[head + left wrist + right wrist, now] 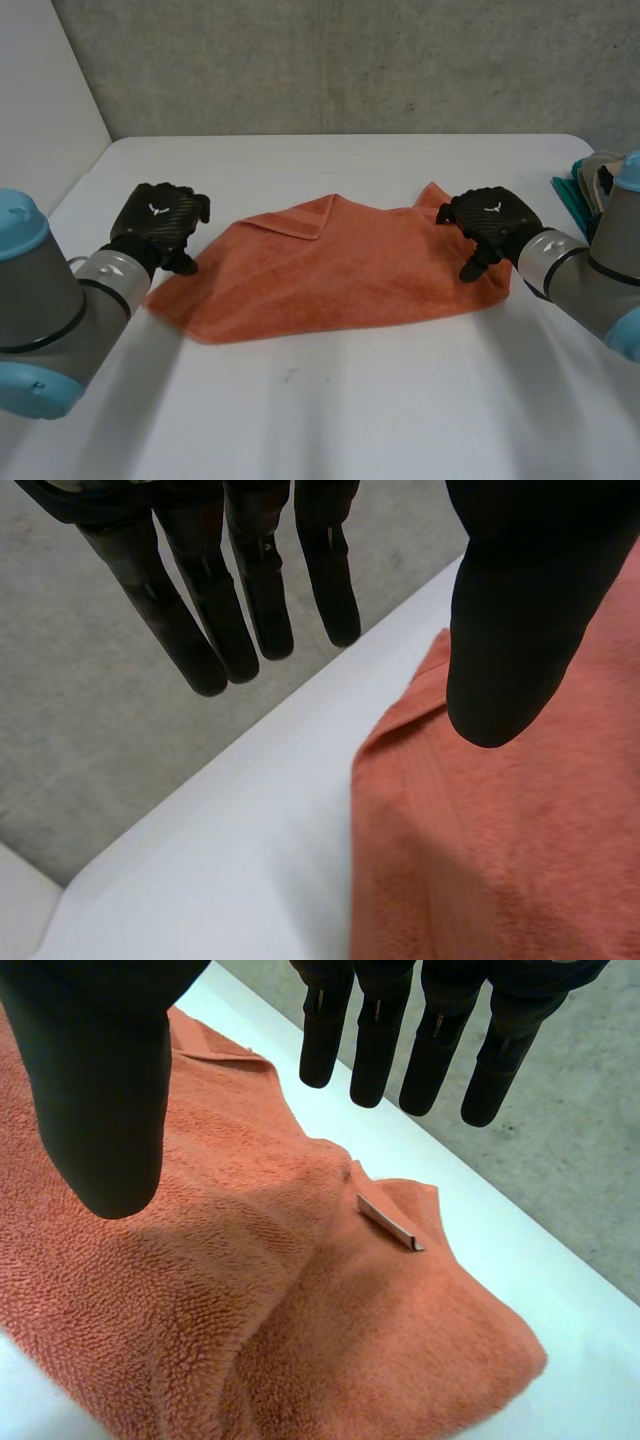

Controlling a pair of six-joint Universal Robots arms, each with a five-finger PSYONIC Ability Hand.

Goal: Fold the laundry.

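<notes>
Gripping nothing with left robot hand (155,225), fingers straight, at one end of rumpled orange terry towel (330,275) on white worktop (330,420). Same with right robot hand (495,220) at the other end.

No writing can be read, even on the towel's (250,1310) small tag (390,1222).

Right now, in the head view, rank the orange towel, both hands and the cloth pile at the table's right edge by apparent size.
1. Orange towel, clearly largest.
2. Left hand and right hand: look alike, no ranking.
3. Cloth pile: smallest visible patch, but partly hidden behind the right arm.
</notes>
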